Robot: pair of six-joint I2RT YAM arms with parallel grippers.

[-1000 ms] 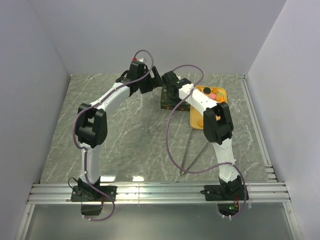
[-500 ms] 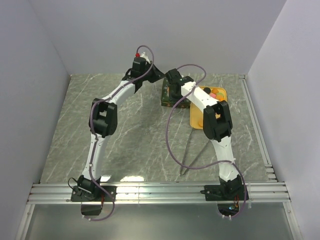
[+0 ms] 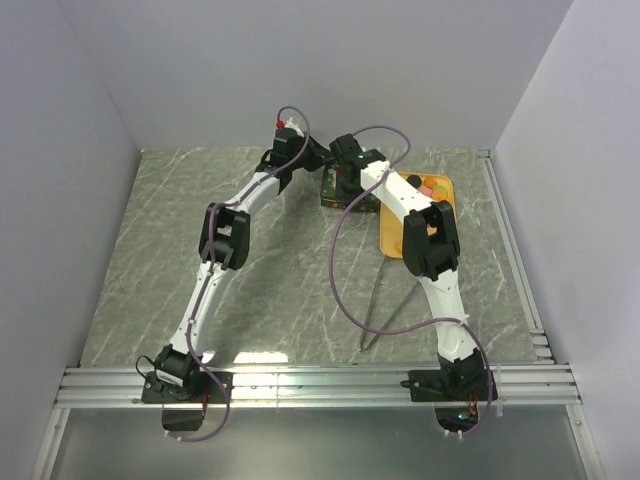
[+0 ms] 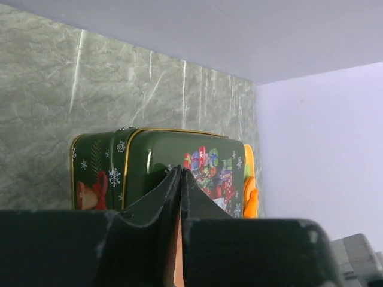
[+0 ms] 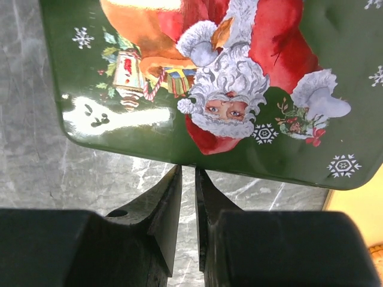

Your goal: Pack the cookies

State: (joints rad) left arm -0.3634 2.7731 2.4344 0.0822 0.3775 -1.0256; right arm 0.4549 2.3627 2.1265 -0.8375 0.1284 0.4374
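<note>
Cookies: orange, pink and one dark, heaped at the far end of a yellow tray, upper right of centre in the overhead view. The right arm crosses above the tray and hides its middle.
Tin: green, Santa lid on, just left of the tray on the marble table.
Left gripper: fingers pressed together, empty, facing the tin's side.
Right gripper: fingers nearly together with only a thin slit between, empty, tips at the lid's edge.
Thin dark rod: lies on the table below the tray.
</note>
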